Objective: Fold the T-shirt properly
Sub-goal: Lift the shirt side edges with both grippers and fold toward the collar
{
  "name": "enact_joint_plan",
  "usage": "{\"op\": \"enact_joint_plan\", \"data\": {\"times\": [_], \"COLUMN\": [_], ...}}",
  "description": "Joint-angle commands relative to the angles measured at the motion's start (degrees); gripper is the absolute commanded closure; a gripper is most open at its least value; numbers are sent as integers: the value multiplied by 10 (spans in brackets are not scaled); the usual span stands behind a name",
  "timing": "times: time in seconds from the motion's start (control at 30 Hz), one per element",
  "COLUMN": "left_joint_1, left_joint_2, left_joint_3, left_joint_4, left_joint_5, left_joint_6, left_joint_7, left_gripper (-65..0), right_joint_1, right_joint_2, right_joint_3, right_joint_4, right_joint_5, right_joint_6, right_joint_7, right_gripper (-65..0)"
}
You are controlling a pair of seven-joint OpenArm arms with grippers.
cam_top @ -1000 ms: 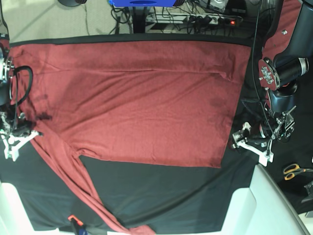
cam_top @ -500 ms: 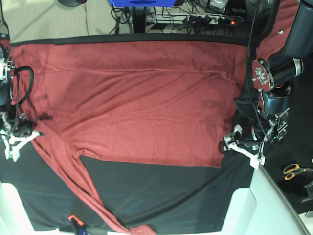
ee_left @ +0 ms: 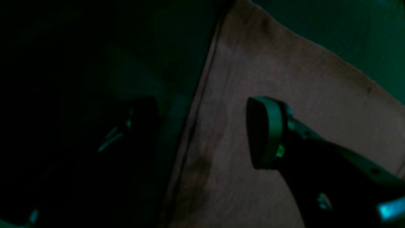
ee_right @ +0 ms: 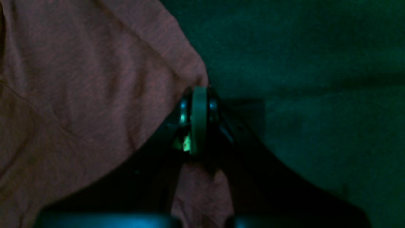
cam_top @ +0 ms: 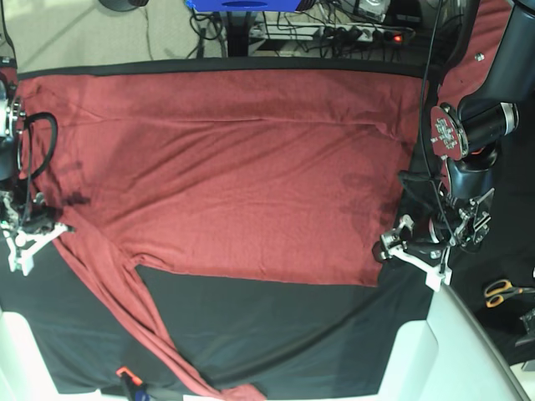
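Left gripper (cam_top: 411, 248) sits at the 3 o'clock side of the base view, right at the edge of the T-shirt (cam_top: 234, 175). Its jaws stand wide apart. In the left wrist view one finger (ee_left: 265, 131) is over the red cloth near the shirt's hem, and the other is over the black cloth (cam_top: 276, 334) in deep shadow. Nothing is held between them.

The right gripper (cam_top: 32, 236) is at the 9 o'clock side of the base view. Its jaws are pressed tight together. In the right wrist view the closed fingertips (ee_right: 198, 120) meet right at the edge of the red cloth, and a bit of red cloth shows below them too. It looks like they pinch the shirt's edge, but the picture is too dark to be sure.

The T-shirt lies spread flat over most of the black cloth, from 9 o'clock to 3 o'clock. One long sleeve (cam_top: 138, 322) runs down toward 6 o'clock. A pair of scissors (cam_top: 504, 291) lies off the cloth near 4 o'clock.
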Motion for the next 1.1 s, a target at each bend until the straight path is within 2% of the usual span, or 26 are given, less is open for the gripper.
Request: {"op": "enact_joint_plan", "data": {"times": [0.0,0.3,0.37,0.5,0.57,0.63,0.8,0.83,0.9,1.07], "left_joint_1": [-8,35,39,40,42,47,48,48,48,48], "left_joint_2": [-4,8,9,10,10,10,8,6,5,4], "left_joint_3": [2,1,1,1,0,0,-2,-4,-5,-1], "left_joint_4": [3,8,8,4,4,7,8,8,8,8], "left_joint_5": [0,0,0,-5,-5,-6,-6,-6,-6,-6], "left_joint_6": [0,0,0,0,0,0,0,0,0,0], "left_joint_7": [3,3,3,3,3,3,3,3,3,9], "left_gripper": [-420,-413,-367,-171,-102,-81,-74,-63,0,0], "right_joint_1": [17,17,17,17,17,17,17,17,17,17], "right_joint_2": [10,10,10,10,10,10,10,10,10,10], "right_joint_3": [0,1,1,1,1,1,1,1,1,2], "right_joint_4": [7,8,8,8,8,8,8,8,8,8], "right_joint_5": [3,3,3,3,3,3,3,3,3,4], "right_joint_6": [0,0,0,0,0,0,0,0,0,0], "right_joint_7": [8,8,8,8,8,8,8,8,8,8], "right_gripper": [-3,-3,-3,-3,-3,-3,-3,-3,-3,-3]}}
